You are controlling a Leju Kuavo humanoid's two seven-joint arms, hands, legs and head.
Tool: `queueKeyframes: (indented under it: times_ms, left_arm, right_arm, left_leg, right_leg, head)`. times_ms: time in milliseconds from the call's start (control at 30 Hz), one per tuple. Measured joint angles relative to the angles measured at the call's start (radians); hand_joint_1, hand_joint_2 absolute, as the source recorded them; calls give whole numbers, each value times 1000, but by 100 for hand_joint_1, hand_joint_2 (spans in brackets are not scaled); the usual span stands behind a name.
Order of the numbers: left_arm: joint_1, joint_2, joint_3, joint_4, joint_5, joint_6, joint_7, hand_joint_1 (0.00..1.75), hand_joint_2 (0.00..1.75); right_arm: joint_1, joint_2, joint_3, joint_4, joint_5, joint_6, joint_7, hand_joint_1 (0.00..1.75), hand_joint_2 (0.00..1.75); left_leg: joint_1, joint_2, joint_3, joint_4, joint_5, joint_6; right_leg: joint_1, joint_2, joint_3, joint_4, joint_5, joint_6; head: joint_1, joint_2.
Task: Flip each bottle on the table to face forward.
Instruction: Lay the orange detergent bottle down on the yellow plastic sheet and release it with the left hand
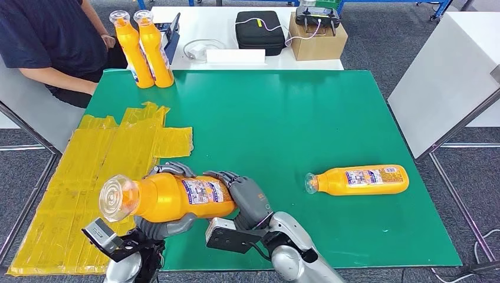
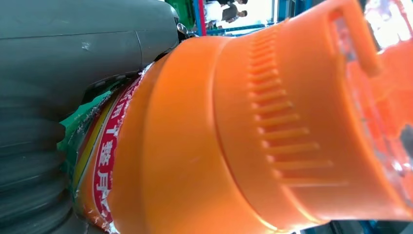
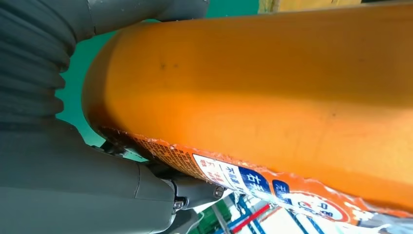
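Both my hands hold one orange bottle [image 1: 171, 197] on its side above the front left of the green table [image 1: 283, 118], its clear cap to my left and label up. My left hand [image 1: 168, 224] wraps the shoulder part, and my right hand [image 1: 250, 197] grips the base end. Up close, the left wrist view has the bottle's ribbed neck [image 2: 243, 146] against my left hand [image 2: 73, 58]. The bottle's body [image 3: 268, 83] lies in my right hand [image 3: 58, 170]. A second orange bottle [image 1: 359, 180] lies on its side at the right. Two more bottles [image 1: 144, 50] stand upright at the back left corner.
A crumpled yellow sheet [image 1: 88, 177] covers the table's left side. A person [image 1: 53, 41] sits at the back left. Behind the green table a white table carries a black case [image 1: 259, 32] and a cardboard box [image 1: 315, 38]. A white panel [image 1: 448, 76] stands at the right.
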Motion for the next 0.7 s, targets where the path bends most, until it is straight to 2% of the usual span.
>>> queueKeyframes:
  times_ms: [33,167,267,367,400,433,500,633,700]
  left_arm:
    - [-1,0,1,0,-15,15,0,175,175]
    - [-13,4,31,5,-175,187,18,175,175]
    - [-34,12,74,24,-353,389,40,175,175]
    - [-69,21,136,78,-680,753,84,175,175]
    - [-83,23,171,101,-786,851,91,175,175]
    - [-96,24,211,120,-873,906,90,175,175]
    - [-119,21,305,152,-1024,927,76,175,175]
    - [-147,6,464,199,-1225,910,67,175,175]
    - [-152,10,497,228,-1294,908,128,175,175]
  right_arm:
    - [0,-3,-1,0,11,-15,10,0,175]
    - [0,-31,-26,0,57,-43,68,0,0]
    - [3,-67,-83,-3,63,-37,71,0,0]
    - [24,-130,-157,-31,65,-16,41,0,0]
    - [35,-159,-181,-46,64,-5,31,0,44]
    - [44,-186,-202,-61,62,6,23,0,87]
    - [59,-242,-236,-93,57,27,16,0,175]
    - [82,-342,-278,-156,41,69,16,0,175]
    - [92,-394,-293,-187,24,97,22,0,175]
  left_leg:
    - [0,0,0,0,0,0]
    - [0,0,0,0,0,0]
    - [0,-1,0,0,0,0]
    - [0,-2,0,0,0,0]
    - [0,-2,0,0,0,0]
    - [-1,-2,0,0,0,0]
    - [-1,-1,0,0,0,0]
    - [-1,-1,0,0,0,0]
    - [-2,-1,0,0,0,0]
  right_leg:
    - [0,0,0,0,0,0]
    - [0,0,0,0,0,0]
    - [0,-1,0,0,0,0]
    - [0,-2,1,0,0,0]
    - [0,-2,1,0,0,0]
    - [0,-2,1,0,0,0]
    - [-1,-1,0,0,0,0]
    - [-1,-1,0,0,0,0]
    - [-1,-1,-1,0,0,0]
  head:
    - [0,0]
    - [0,0]
    - [0,0]
    - [0,0]
    - [0,0]
    - [0,0]
    - [0,0]
    - [0,0]
    - [0,0]
